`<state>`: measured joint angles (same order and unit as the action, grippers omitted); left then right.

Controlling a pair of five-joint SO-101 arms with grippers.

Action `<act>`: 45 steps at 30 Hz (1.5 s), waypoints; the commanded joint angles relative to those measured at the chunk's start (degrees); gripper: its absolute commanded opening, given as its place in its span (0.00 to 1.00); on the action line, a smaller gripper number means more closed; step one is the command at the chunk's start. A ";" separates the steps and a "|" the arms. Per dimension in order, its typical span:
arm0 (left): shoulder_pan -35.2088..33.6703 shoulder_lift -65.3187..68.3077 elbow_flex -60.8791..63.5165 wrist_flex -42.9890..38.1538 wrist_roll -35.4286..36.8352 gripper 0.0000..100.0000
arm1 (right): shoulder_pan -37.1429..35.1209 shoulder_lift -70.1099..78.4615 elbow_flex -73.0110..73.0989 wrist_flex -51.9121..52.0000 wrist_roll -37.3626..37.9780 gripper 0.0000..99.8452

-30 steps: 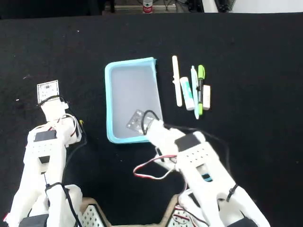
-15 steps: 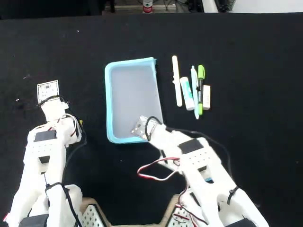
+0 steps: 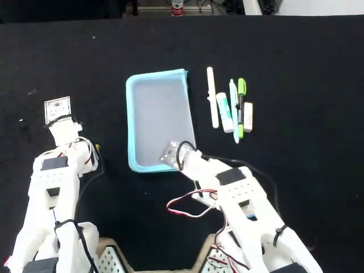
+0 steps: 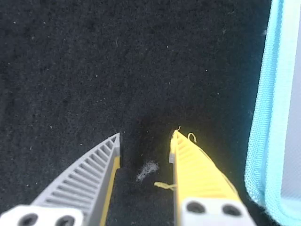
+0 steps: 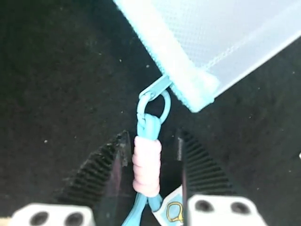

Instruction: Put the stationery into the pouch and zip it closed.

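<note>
The light blue pouch point(image 3: 156, 116) lies flat on the black cloth. To its right lies the stationery: a white pen point(image 3: 212, 96), a glue stick point(image 3: 224, 112), a teal pen point(image 3: 233, 108), a green highlighter point(image 3: 241, 105) and an eraser point(image 3: 248, 116). My right gripper point(image 5: 149, 143) is open at the pouch's near right corner point(image 5: 197, 96). The zipper pull point(image 5: 146, 157), a blue cord with a pink bead, hangs between its fingers without touching them. My left gripper point(image 4: 143, 141) stands open over bare cloth, left of the pouch's edge point(image 4: 263, 122).
The right arm point(image 3: 239, 199) stretches from the near edge up to the pouch's corner, with a red and white cable looping beside it. The left arm point(image 3: 57, 170) stands at the near left. A bottle point(image 3: 177, 7) stands beyond the table's far edge.
My right gripper has drawn back from over the pouch's near part to its near right corner. The left arm, pouch and stationery have not moved.
</note>
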<state>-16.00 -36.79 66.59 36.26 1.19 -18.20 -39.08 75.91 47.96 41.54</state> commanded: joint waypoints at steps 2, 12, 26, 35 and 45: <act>-0.40 0.00 -3.47 -0.62 0.44 0.18 | 0.79 1.10 -3.30 3.87 -1.23 0.17; -0.40 0.00 -3.38 -0.62 0.44 0.18 | 2.11 14.90 -12.18 6.59 1.14 0.01; -0.48 0.00 -9.01 7.74 0.44 0.18 | -6.86 -1.80 -33.36 19.16 -7.03 0.01; -3.47 -0.70 -17.80 13.10 0.44 0.18 | -13.89 -4.70 -45.23 23.30 -8.79 0.01; 4.44 -5.63 -30.20 20.66 0.35 0.18 | -13.80 -4.79 -51.74 26.37 -8.70 0.01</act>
<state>-17.76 -40.13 41.19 56.04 1.27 -31.30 -42.07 29.58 73.98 32.92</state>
